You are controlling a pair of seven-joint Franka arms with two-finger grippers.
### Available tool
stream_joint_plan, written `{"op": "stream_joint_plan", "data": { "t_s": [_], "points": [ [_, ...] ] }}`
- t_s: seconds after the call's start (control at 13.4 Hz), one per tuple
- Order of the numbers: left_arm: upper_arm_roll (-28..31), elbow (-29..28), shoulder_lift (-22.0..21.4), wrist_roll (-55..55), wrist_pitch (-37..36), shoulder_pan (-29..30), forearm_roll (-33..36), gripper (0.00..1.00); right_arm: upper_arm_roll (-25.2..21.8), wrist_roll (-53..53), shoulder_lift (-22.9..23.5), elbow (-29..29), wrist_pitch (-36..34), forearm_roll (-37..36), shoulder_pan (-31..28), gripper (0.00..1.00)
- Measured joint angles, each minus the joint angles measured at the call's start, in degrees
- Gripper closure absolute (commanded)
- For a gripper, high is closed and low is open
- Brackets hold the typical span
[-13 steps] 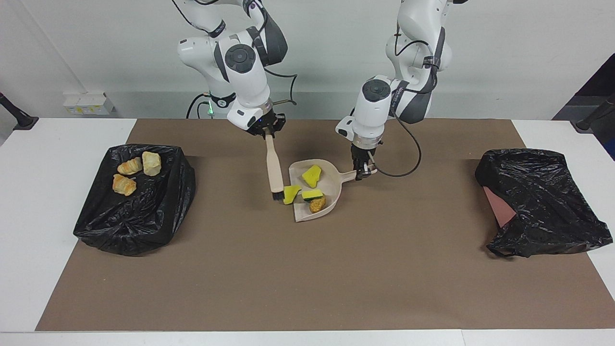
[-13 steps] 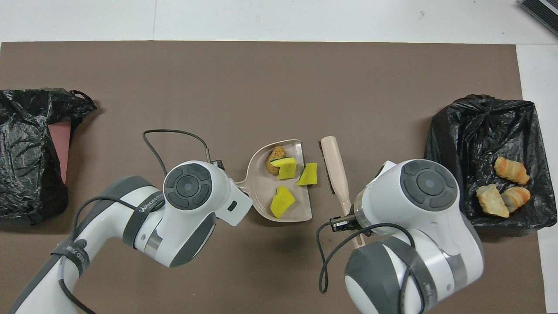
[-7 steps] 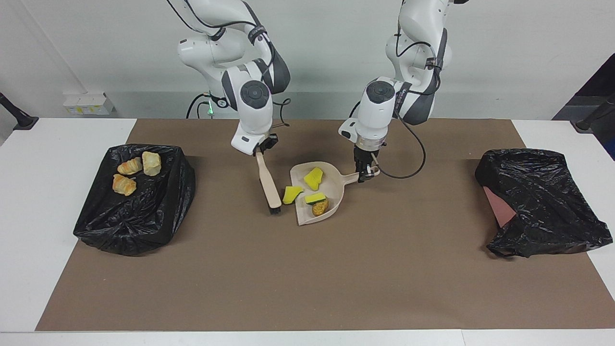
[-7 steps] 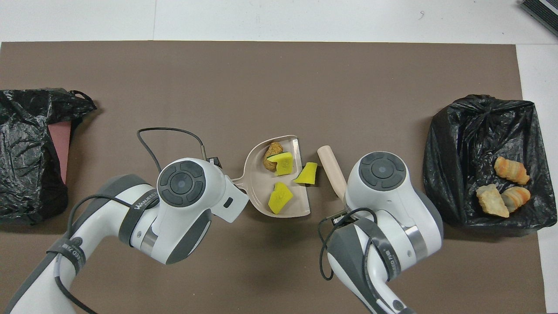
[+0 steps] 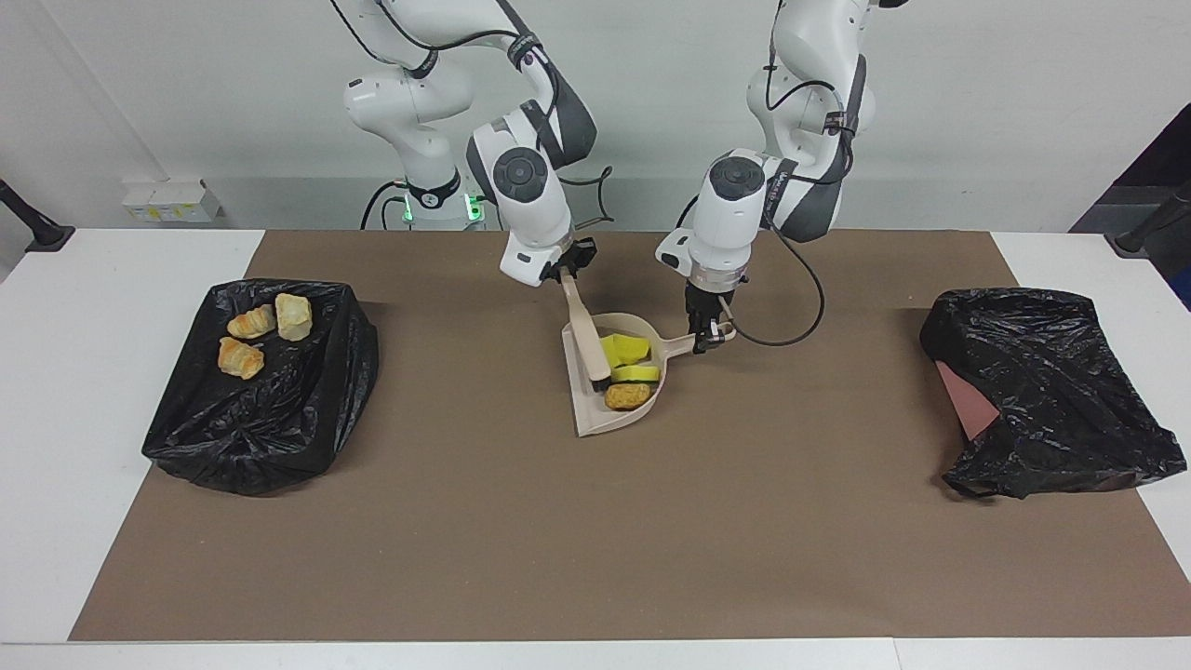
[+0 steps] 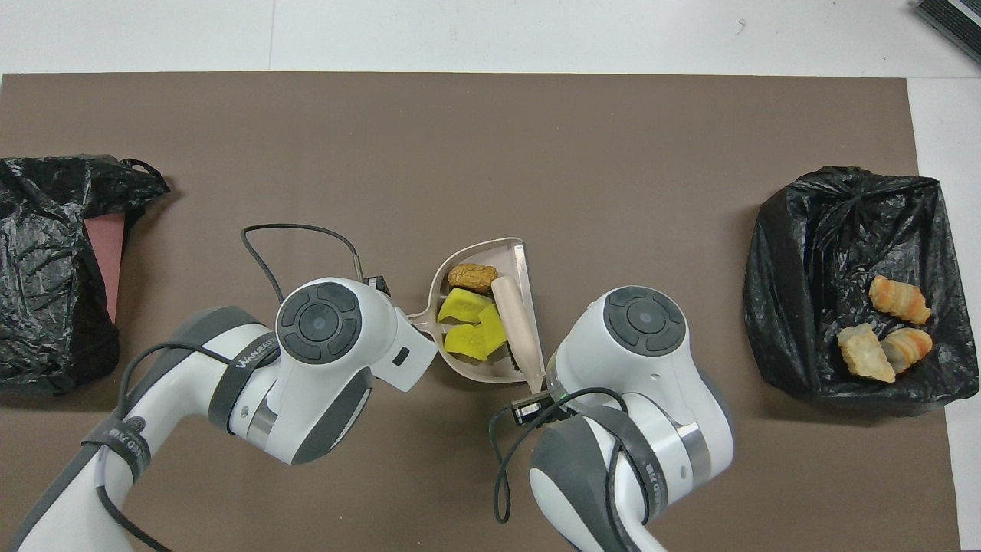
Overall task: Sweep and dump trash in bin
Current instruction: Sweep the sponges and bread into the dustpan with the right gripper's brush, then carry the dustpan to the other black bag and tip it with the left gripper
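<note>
Facing view: your right gripper (image 5: 565,270) is clamped on the handle of the brush (image 5: 587,337), whose head lies inside the dustpan (image 5: 595,419) at its open edge. Your left gripper (image 5: 707,340) is closed on the dustpan's handle. The dustpan sits flat on the brown mat (image 5: 595,540), mid-table, near the robots. In the pan you have the yellow sponge chunks (image 5: 629,358) bunched against the brush and the brown lump (image 5: 628,397) just beside them, farther from the robots. Three bread pieces (image 5: 256,337) lie in the bin (image 5: 307,409) at the right arm's end of the table. A crumpled black bag (image 5: 1051,391) lies at the left arm's end.

Overhead view: you cannot see either gripper's fingertips; the arms' wrists cover them. The brush (image 6: 515,322) lies along the open edge of the dustpan (image 6: 460,264). The sponge chunks (image 6: 469,326) sit between brush and pan wall, with the lump (image 6: 472,275) touching them. The bread pieces (image 6: 889,330) rest together in the bin (image 6: 805,253). The black bag (image 6: 46,253) shows a pink patch.
</note>
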Motion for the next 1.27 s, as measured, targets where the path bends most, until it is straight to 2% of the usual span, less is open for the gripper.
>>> {"op": "stream_joint_plan", "data": {
  "t_s": [0.3,0.6,0.75,0.9,1.27],
  "points": [
    [0.20,0.12,0.67,3.82,1.34,1.85,-5.14,1.00,-0.67,7.14,-6.11,0.49,-7.47,-6.42,-0.70,1.00],
    [0.44,1.06,1.29,12.58,1.64,7.65,-10.72,1.00,-0.48,14.71,-14.71,0.52,-16.49,-6.91,-0.69,1.00],
    [0.48,2.19,1.26,15.44,1.41,10.01,-12.36,1.00,-0.12,18.07,-17.87,-0.54,-18.47,-5.40,-0.25,1.00],
    [0.48,4.97,1.25,18.12,-1.39,12.11,-13.78,1.00,0.17,21.71,-18.92,-3.41,-16.60,-2.37,2.68,1.00],
    [0.55,15.64,1.18,21.46,-15.45,18.22,-14.49,1.00,0.75,27.11,-17.60,-11.13,-6.16,-1.43,10.53,1.00]
  ]
}}
